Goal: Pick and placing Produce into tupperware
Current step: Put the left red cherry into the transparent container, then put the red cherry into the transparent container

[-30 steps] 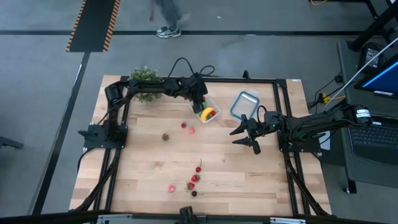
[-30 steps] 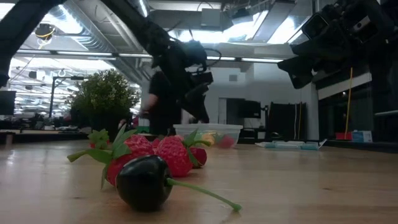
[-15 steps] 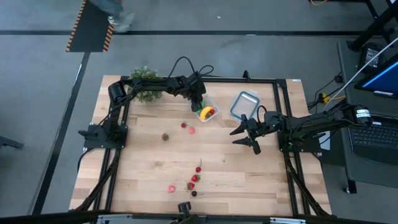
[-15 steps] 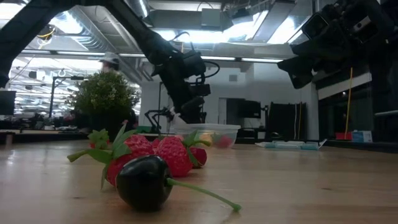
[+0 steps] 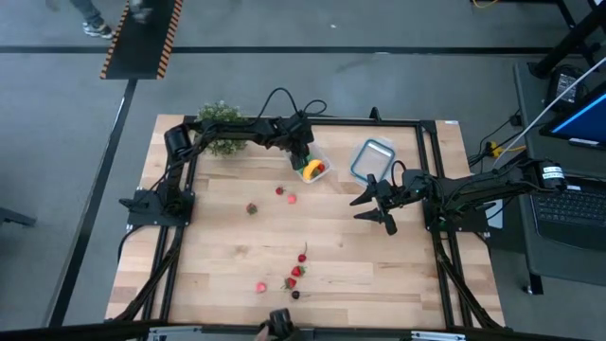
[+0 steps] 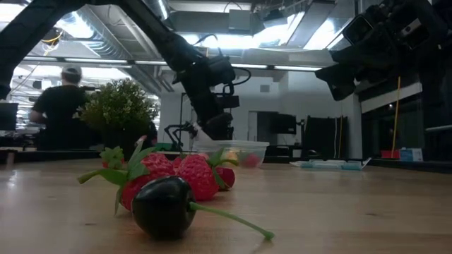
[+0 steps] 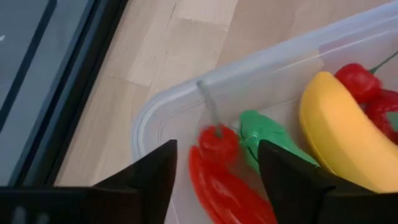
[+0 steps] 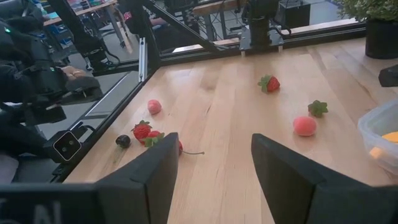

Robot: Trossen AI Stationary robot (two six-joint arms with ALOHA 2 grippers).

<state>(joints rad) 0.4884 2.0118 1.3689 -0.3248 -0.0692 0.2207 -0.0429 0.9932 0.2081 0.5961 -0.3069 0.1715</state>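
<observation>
- High view: the left arm reaches along the far edge of the tabletop (image 5: pixel 379 256) past the potted plant (image 5: pixel 220 121), its left gripper (image 5: pixel 301 157) hanging over the tupperware (image 5: pixel 319 161), which sits near the middle of the far edge. The right arm stretches in from the right edge, the right gripper (image 5: pixel 377 203) spread wide and empty, just in front of the blue-rimmed container (image 5: pixel 371 158). Loose strawberries (image 5: pixel 295 272) lie toward the near edge
- Low view: the left gripper (image 6: pixel 213 127) points steeply down at the tub's (image 6: pixel 236 152) rim; a dark cherry (image 6: pixel 164 204) lies closest. A person (image 6: pixel 60 106) stands in the room behind
- Left wrist view: the fingers (image 7: pixel 152 177) stand released; a red pepper (image 7: pixel 227 193), a green oblong piece (image 7: pixel 267 137) and a yellow banana (image 7: pixel 339 140) lie in the tub
- Right wrist view: open fingers (image 8: pixel 149 180) over bare wood; no readable writing anywhere
</observation>
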